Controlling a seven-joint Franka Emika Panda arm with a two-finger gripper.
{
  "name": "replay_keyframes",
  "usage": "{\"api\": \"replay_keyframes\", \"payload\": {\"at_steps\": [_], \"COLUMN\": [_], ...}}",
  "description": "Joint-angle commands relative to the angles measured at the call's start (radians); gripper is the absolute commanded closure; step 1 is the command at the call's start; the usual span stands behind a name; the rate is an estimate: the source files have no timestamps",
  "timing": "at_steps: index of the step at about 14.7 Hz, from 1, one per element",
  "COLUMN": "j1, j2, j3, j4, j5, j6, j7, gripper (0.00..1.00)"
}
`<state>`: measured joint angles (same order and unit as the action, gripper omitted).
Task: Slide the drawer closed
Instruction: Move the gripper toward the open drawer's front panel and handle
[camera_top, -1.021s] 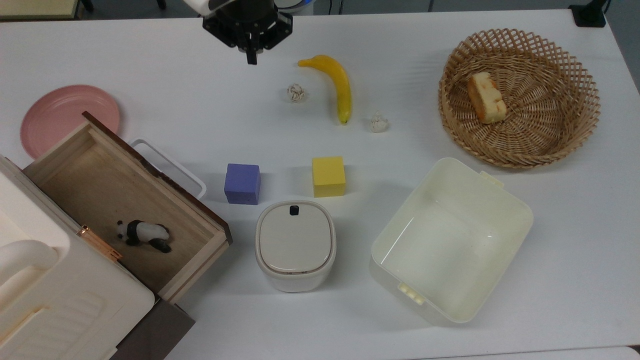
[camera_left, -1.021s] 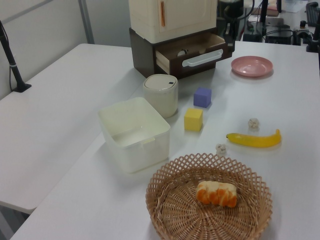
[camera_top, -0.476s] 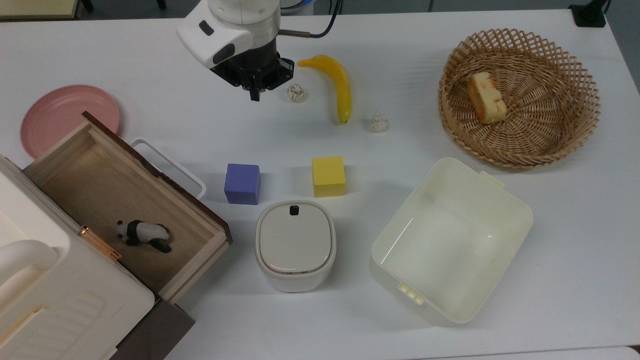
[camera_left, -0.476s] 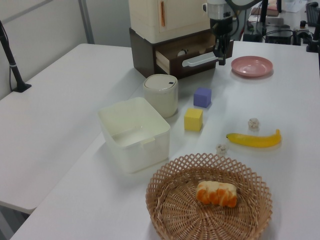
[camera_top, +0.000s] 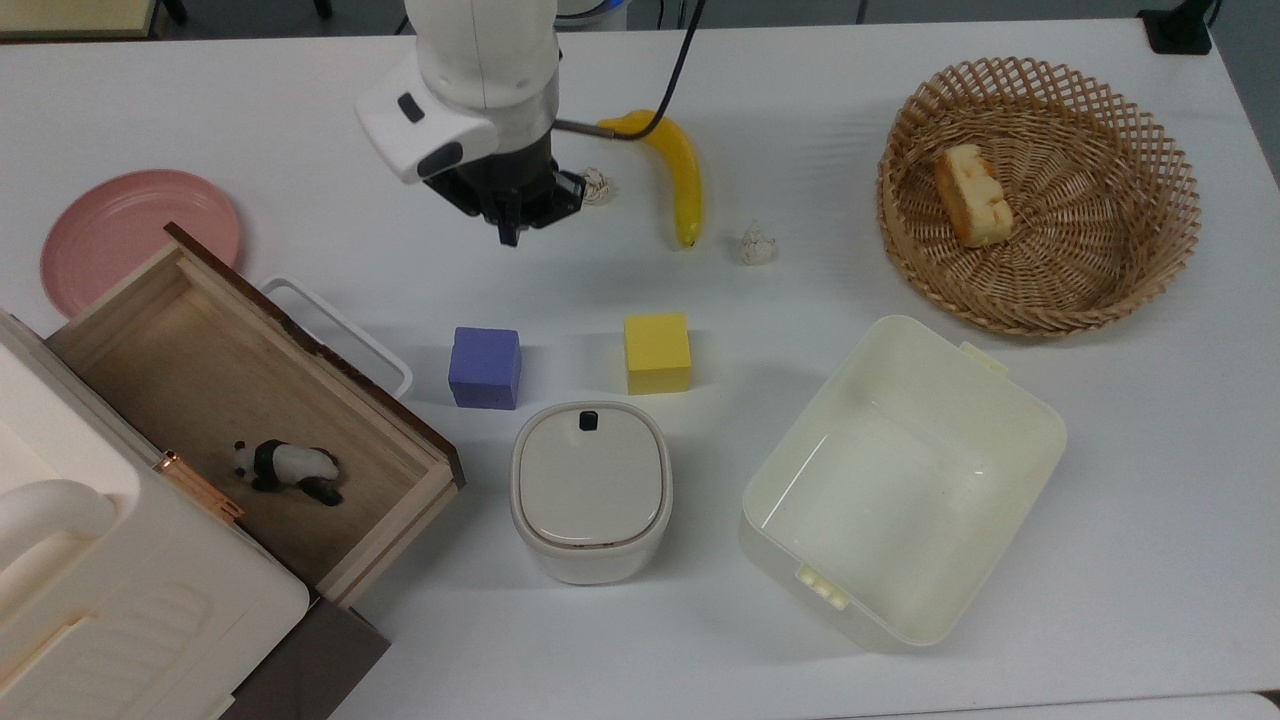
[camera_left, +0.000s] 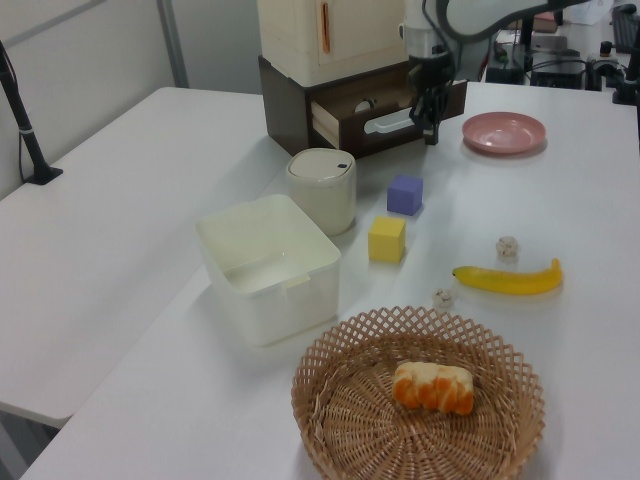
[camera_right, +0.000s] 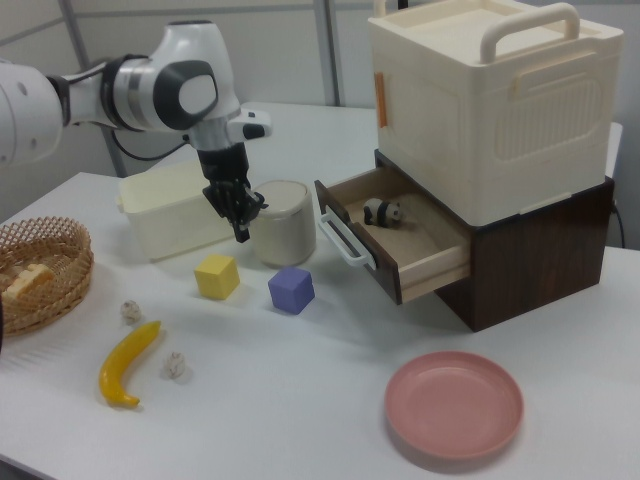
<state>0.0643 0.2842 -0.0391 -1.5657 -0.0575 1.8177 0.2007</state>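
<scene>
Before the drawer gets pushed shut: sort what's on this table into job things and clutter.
Job: drawer, open, its white handle, gripper.

Clutter: panda figure in the drawer, purple cube, yellow cube, lidded bin, tub, banana, basket, pink plate.

The arm (camera_top: 480, 60) hides part of a paper ball (camera_top: 599, 186).

Matt light-wood drawer (camera_top: 200, 380), woven wicker basket (camera_top: 1100, 280), glossy cream plastic tub (camera_top: 1030, 420)
</scene>
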Motion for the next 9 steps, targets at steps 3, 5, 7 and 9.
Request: {"api": "replay_keyframes", "payload": {"at_steps": [3, 5, 7, 9], "j1": [-0.015, -0.033, -0.067, -0.090], "j2": [0.047, 0.068, 0.088, 0.111], "j3": [-0.007, -0.013, -0.015, -0.016], "j4": [-0.007, -0.005, -0.004, 0.009], "j5": [-0.010, -0.010, -0.010, -0.008], "j6": [0.116, 0.152, 0.189, 0.230], "j7": [0.152, 0.190, 0.209, 0.216], "gripper": [1.00, 1.00, 1.00, 1.00]}}
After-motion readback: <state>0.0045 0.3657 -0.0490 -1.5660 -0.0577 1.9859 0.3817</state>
